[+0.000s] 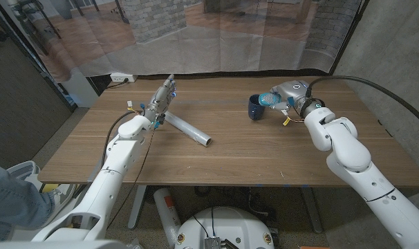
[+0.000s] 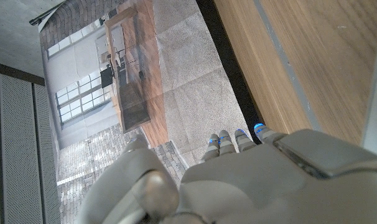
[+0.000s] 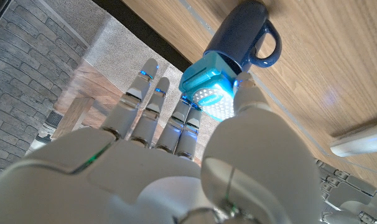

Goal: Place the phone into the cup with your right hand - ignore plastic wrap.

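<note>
A dark blue cup (image 1: 254, 108) with a handle stands on the wooden table (image 1: 230, 160) at the back right. My right hand (image 1: 290, 93) is just beside it and pinches a cyan phone (image 1: 268, 99) between thumb and fingers. In the right wrist view the phone (image 3: 207, 92) leans with one end at the mouth of the cup (image 3: 241, 34), and my right hand (image 3: 195, 168) is behind it with the thumb pressed on its edge. My left hand (image 1: 161, 100) stands near the back left, fingers straight, holding nothing.
A roll of plastic wrap (image 1: 189, 129) lies slantwise on the table right by my left hand, and its end also shows in the right wrist view (image 3: 356, 142). A printed curtain hangs behind the table's far edge. A person's trouser leg is at the left edge.
</note>
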Motion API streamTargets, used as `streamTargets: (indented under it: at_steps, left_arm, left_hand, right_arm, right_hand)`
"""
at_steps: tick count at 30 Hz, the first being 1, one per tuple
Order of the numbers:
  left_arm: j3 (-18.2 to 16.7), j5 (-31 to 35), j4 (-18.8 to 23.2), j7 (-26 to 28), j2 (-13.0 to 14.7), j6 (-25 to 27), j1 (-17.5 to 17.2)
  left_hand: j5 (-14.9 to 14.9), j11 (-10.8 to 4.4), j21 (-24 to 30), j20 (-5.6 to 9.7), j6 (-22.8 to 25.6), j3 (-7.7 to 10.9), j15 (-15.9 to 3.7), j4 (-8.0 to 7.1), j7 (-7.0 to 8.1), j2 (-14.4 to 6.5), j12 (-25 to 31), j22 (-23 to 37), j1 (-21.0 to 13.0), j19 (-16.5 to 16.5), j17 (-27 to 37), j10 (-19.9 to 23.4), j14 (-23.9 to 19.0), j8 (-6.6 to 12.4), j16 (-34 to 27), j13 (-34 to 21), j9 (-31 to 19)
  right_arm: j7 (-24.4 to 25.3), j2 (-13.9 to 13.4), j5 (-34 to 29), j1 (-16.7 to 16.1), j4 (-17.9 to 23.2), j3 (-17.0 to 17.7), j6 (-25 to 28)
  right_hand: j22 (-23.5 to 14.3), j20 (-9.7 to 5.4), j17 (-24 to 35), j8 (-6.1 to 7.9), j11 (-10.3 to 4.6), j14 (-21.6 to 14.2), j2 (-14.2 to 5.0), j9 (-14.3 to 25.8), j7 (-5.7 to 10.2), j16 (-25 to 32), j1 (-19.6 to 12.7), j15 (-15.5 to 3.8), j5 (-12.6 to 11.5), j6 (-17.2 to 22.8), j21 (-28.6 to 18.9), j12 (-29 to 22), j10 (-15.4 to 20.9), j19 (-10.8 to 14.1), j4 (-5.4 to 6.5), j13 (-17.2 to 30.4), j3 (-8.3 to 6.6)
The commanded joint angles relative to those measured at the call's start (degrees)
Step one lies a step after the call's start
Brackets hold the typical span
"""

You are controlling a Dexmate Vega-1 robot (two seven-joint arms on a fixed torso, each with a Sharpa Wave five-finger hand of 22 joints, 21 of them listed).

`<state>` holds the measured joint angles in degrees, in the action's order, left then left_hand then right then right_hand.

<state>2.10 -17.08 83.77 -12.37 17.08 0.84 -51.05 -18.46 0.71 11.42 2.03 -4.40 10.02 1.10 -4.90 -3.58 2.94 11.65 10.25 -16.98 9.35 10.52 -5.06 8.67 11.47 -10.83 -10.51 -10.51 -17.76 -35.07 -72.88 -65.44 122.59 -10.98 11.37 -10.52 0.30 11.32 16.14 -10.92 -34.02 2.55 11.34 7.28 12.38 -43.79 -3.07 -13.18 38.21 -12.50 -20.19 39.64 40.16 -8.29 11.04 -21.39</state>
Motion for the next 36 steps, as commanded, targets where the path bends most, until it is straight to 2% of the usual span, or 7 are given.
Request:
streamTargets:
  at_steps: [1,13,18,23,24,28,36]
  left_arm:
    - [-0.64,-0.16,1.04,0.36,0.3,0.54,-1.03]
    - [-0.83,-0.03,1.63,0.49,0.49,0.89,-0.97]
    - [-0.62,0.12,1.29,0.26,0.5,0.65,-0.36]
    - [-0.3,0.11,0.52,0.08,0.2,0.26,0.14]
    - [-0.21,0.12,0.35,-0.04,0.21,0.25,0.27]
    - [-0.02,0.19,-0.12,-0.13,0.12,0.14,0.54]
    - [-0.21,-0.01,-0.52,-0.07,-0.02,-0.13,0.47]
  left_hand:
    - [0.05,0.12,0.05,0.62,0.27,-0.22,-0.03,0.14,-0.01,-0.56,-0.03,0.15,0.08,1.09,0.1,-0.13,0.33,-0.12,0.0,-0.24,-0.24]
    - [0.08,0.12,0.06,0.61,0.46,-0.36,-0.03,0.15,-0.08,-0.61,-0.03,0.15,0.02,1.08,0.1,-0.14,0.34,-0.06,0.01,-0.24,-0.24]
    - [0.09,0.1,0.06,0.61,0.45,-0.41,-0.04,0.15,-0.09,-0.62,-0.02,0.15,0.01,1.11,0.1,-0.12,0.36,-0.07,0.02,-0.24,-0.24]
    - [0.1,0.22,0.06,0.61,0.36,-0.45,-0.06,0.15,-0.03,-0.63,-0.01,0.15,-0.01,1.11,0.1,-0.09,0.36,-0.11,0.01,-0.24,-0.24]
    - [0.1,0.21,0.06,0.61,0.37,-0.46,-0.09,0.15,-0.07,-0.64,-0.02,0.15,-0.02,1.11,0.1,-0.11,0.34,-0.11,0.01,-0.24,-0.24]
    - [0.1,0.27,0.05,0.62,0.38,-0.49,-0.03,0.15,-0.07,-0.65,-0.02,0.15,-0.03,1.13,0.1,-0.11,0.35,-0.11,0.01,-0.24,-0.24]
    - [0.12,0.23,0.06,0.61,0.37,-0.58,-0.01,0.15,-0.07,-0.69,-0.01,0.15,-0.07,1.12,0.1,-0.09,0.41,-0.12,0.03,-0.24,-0.24]
  right_arm:
    - [-0.28,-0.69,0.12,4.42,-3.53,-2.17,-0.68]
    - [-0.69,-0.94,0.16,8.51,-6.41,-4.54,-0.87]
    - [-1.78,-1.05,-0.61,10.09,-7.57,-5.93,-0.64]
    - [0.56,-1.23,-2.46,10.9,-9.01,-7.19,-0.25]
    - [-0.45,-0.93,-2.58,11.42,-9.27,-7.41,0.18]
    - [-0.47,-0.71,-0.98,12.27,-10.34,-7.42,-0.07]
    - [-0.83,-0.8,-1.88,14.4,-12.05,-8.97,0.26]
  right_hand:
    - [-0.13,-0.17,0.09,0.34,-0.87,-0.44,-2.98,0.19,5.5,-0.12,-3.07,-6.13,0.15,5.74,0.0,-0.18,1.49,0.31,0.29,0.09,-0.15]
    - [-0.13,-0.26,0.05,0.22,-0.9,-0.78,-3.05,0.21,5.5,-0.17,-3.14,-6.24,0.26,5.93,0.01,-0.18,1.84,0.42,0.34,0.08,-0.12]
    - [-0.13,-0.32,0.03,0.16,-0.93,-0.96,-3.15,0.22,5.5,-0.19,-3.25,-6.35,0.3,6.03,0.0,-0.15,1.93,0.52,0.33,0.08,-0.16]
    - [-0.13,-0.38,0.02,0.1,-0.93,-1.31,-3.17,0.23,5.51,-0.15,-3.24,-6.25,0.36,6.16,-0.07,-0.12,2.06,0.78,0.38,0.07,-0.12]
    - [-0.13,-0.38,0.02,0.08,-0.93,-1.52,-3.19,0.23,5.51,-0.09,-3.25,-6.22,0.38,6.18,-0.07,-0.13,2.13,0.81,0.39,0.07,-0.11]
    - [-0.13,-0.39,0.02,0.02,-0.89,-1.63,-3.23,0.24,5.51,-0.11,-3.22,-6.41,0.43,6.25,-0.09,-0.16,2.36,0.92,0.45,0.08,-0.08]
    - [-0.13,-0.37,0.02,-0.02,-0.85,-1.75,-3.28,0.25,5.5,-0.15,-3.12,-6.37,0.51,6.42,-0.07,-0.19,2.68,0.96,0.55,0.08,-0.01]
